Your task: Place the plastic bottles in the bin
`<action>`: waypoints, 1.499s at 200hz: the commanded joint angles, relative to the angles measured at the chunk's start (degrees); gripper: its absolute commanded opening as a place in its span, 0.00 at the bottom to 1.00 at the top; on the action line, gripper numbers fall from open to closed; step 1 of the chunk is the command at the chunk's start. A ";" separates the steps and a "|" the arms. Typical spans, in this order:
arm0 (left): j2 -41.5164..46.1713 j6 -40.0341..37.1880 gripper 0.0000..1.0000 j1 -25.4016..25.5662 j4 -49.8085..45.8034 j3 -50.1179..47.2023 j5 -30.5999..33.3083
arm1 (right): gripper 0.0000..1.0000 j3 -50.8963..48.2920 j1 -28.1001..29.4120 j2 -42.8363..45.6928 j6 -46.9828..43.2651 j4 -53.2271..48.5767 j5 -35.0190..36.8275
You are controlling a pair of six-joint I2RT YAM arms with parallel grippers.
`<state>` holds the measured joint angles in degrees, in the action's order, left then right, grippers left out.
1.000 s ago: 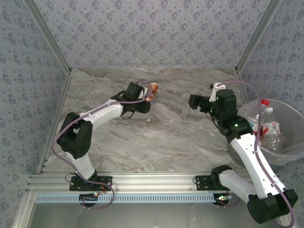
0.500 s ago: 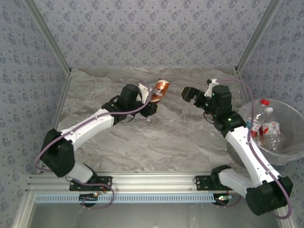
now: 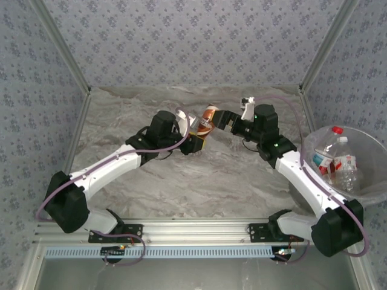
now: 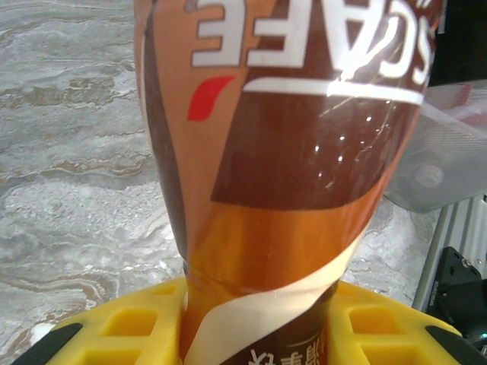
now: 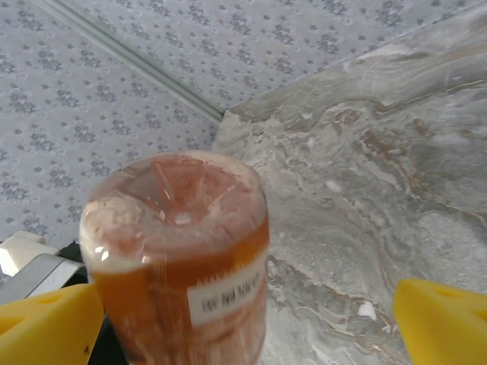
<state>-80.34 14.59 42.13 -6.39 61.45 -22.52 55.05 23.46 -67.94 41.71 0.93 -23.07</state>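
Over the marbled desk, my left jaws clamp the brown-labelled bottle aloft at mid-desk; my right jaws gape wide around its base. Other bottles lie in the bin at right.

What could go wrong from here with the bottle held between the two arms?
1. The right gripper is open, and the bottle sits off-centre between its fingers, close to one. Closing could nudge it or grip it badly.
2. The left gripper holds the bottle over the table, well short of the bin. Letting go early might drop it there.
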 commanded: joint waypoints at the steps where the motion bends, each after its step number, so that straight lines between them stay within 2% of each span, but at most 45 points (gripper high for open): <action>1: 1.16 -0.70 0.00 0.87 1.91 0.51 -1.43 | 1.00 2.30 0.84 -1.23 2.24 4.99 -2.93; 44: 1.19 -1.31 0.01 2.25 2.27 1.19 -0.56 | 0.97 2.32 1.36 -2.78 3.99 6.53 -1.79; 50: 1.25 -1.27 0.01 2.25 2.26 1.13 -0.34 | 0.96 2.39 1.41 -2.87 4.04 6.54 -1.82; 55: 1.26 -1.12 0.02 2.27 2.38 1.19 -0.23 | 0.89 2.33 1.41 -2.96 4.24 6.55 -1.74; 61: 1.20 -0.83 0.02 2.32 2.58 1.29 -0.08 | 0.86 2.34 1.45 -2.96 4.40 6.61 -1.56; 85: 0.78 0.25 0.01 2.40 3.60 1.49 -0.02 | 0.85 2.17 1.65 -2.99 4.31 6.50 -1.53; 135: -0.90 0.79 0.04 2.38 2.47 2.86 0.94 | 0.73 3.48 2.63 -2.81 0.83 5.37 -2.29; 162: -2.26 0.64 0.05 2.43 -0.75 4.55 4.34 | 0.68 4.37 2.65 -2.73 -0.25 3.91 -2.41; 199: -2.64 1.07 0.08 2.36 -1.60 5.26 4.43 | 0.60 4.20 2.84 -2.15 -1.57 2.78 -2.31; 258: -2.38 2.01 0.28 2.32 -1.60 4.92 5.30 | 0.55 4.81 2.85 -1.19 -3.70 0.29 -1.12; 266: -2.28 2.16 0.33 2.26 -1.48 4.91 5.24 | 0.55 4.86 2.78 -1.06 -3.79 -0.06 -0.85; 282: -2.18 1.91 0.52 2.29 -1.34 4.84 4.24 | 0.54 4.90 2.72 -0.96 -4.14 -0.49 -0.66; 300: -2.04 1.77 0.62 2.28 -1.33 5.07 3.46 | 0.52 4.82 2.63 -0.79 -4.28 -0.70 -0.50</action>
<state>-81.97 16.34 44.62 -7.70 64.47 -19.42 58.13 25.82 -70.39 39.38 1.85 -23.81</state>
